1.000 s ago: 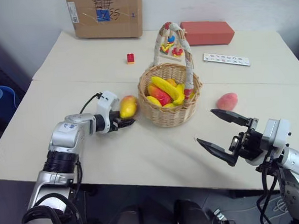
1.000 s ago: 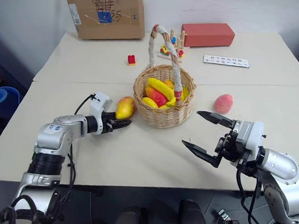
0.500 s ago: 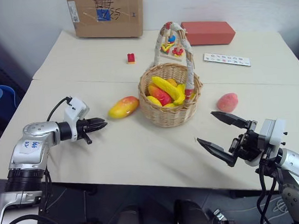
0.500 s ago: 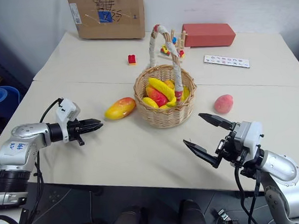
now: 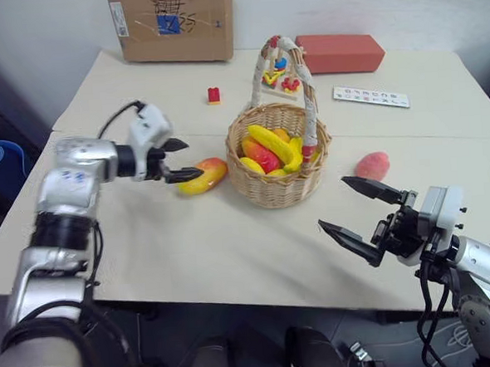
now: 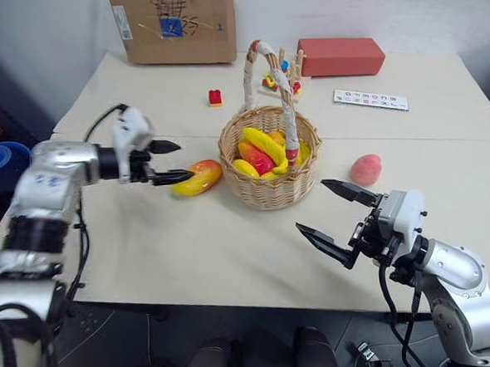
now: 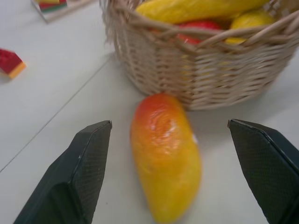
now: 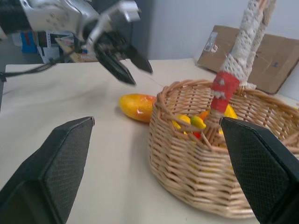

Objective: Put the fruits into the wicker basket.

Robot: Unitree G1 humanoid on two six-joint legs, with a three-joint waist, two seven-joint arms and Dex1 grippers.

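The yellow mango (image 5: 203, 176) with its orange-red end lies on the table just left of the wicker basket (image 5: 274, 190). My left gripper (image 5: 181, 161) hovers open at the mango's left end. In the left wrist view the mango (image 7: 166, 154) lies between and just beyond the two spread fingers (image 7: 88, 158), with nothing held. The pink-red peach (image 5: 371, 166) sits on the table to the right of the basket. My right gripper (image 5: 334, 203) stands open and empty near the front edge, in front of the peach. The basket holds several yellow and red fruits.
A cardboard box (image 5: 171, 24) and a red box (image 5: 339, 53) stand at the back of the table. A small red block (image 5: 214, 95), a stacking-ring toy (image 5: 278, 73) behind the basket handle, and a white strip (image 5: 370, 97) lie further back.
My left gripper left the mango, drew back to the left shut, then rose, came back to the mango's left end and opened. The mango tipped from tilted to lying flat. The right arm kept still.
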